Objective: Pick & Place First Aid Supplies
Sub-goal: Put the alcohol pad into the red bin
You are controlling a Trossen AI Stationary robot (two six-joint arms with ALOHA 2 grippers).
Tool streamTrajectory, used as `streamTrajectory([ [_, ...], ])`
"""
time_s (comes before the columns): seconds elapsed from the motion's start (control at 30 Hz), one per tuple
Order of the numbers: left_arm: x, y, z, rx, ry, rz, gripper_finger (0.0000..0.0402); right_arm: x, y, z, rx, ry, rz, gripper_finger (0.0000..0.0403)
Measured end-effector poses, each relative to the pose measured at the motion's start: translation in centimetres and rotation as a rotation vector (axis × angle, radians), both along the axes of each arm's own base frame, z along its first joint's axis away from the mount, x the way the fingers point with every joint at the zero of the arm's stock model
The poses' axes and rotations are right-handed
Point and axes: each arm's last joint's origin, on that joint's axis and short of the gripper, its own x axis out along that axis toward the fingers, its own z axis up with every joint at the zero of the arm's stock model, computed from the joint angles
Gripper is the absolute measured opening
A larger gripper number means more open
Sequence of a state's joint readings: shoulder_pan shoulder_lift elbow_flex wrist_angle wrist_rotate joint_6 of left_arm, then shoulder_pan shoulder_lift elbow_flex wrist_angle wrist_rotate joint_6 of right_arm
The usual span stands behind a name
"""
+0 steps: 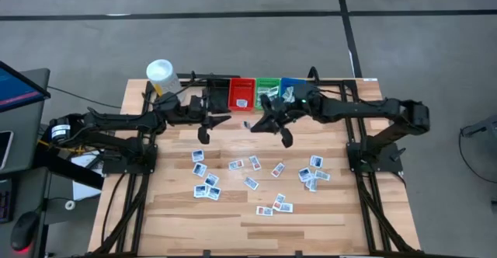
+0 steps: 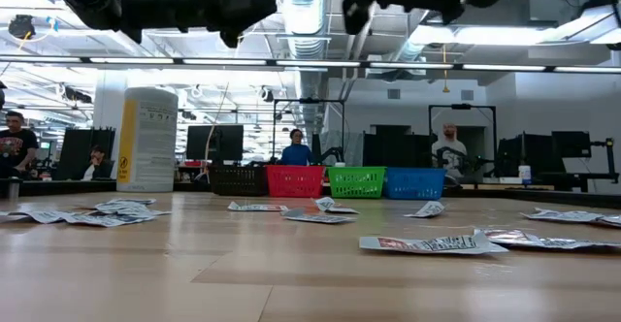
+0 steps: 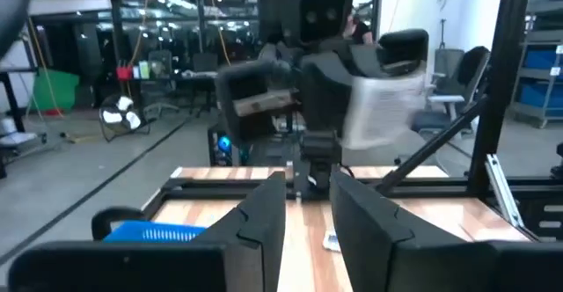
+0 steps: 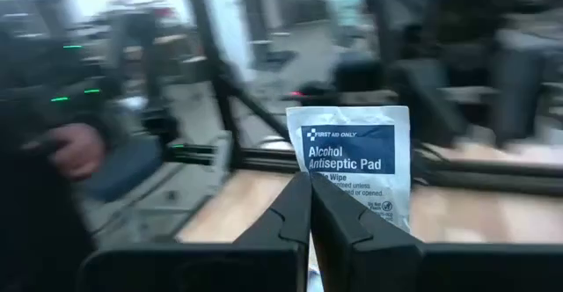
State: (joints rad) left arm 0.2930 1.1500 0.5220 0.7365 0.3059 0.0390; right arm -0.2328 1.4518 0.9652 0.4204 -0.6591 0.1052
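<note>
1. The right gripper (image 4: 310, 206) has its two fingers pressed together on the lower edge of one white packet, an alcohol antiseptic pad (image 4: 350, 164). The pad stands upright above the fingertips, with its long axis in line with the fingers and its printed face to the wrist camera.
2. In the high view this right gripper (image 1: 268, 123) hangs in the air just in front of the row of bins, nearest to the green bin (image 1: 268, 92); the red bin (image 1: 241, 94) is to one side of it and the blue bin (image 1: 291, 88) to the other. The bins lie beyond the gripper, toward the table's far edge, but I judge that the next move is sideways toward the left gripper, to hand the packet over to it.
3. The left gripper (image 1: 205, 123) waits beside it, near the black bin (image 1: 215, 92); its fingers stand a little apart and hold nothing visible.
4. The other packets (image 1: 252, 182) lie flat, scattered on the table (image 1: 334, 219), well apart from both grippers.
</note>
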Motion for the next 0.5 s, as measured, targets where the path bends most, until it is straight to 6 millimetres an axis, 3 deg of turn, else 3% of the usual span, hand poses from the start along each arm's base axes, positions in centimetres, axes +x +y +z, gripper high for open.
streamTrajectory([
  [0.23, -0.1, -0.1, 0.8, -0.035, -0.078, -0.030, 0.0085, 4.0, -0.3, 1.0, 0.030, -0.030, 0.289, 0.0000],
  [0.5, -0.1, -0.9, 0.9, -0.075, -0.076, -0.186, 0.0076, 7.9, -1.1, 1.4, 0.045, -0.040, 0.406, 0.0000],
])
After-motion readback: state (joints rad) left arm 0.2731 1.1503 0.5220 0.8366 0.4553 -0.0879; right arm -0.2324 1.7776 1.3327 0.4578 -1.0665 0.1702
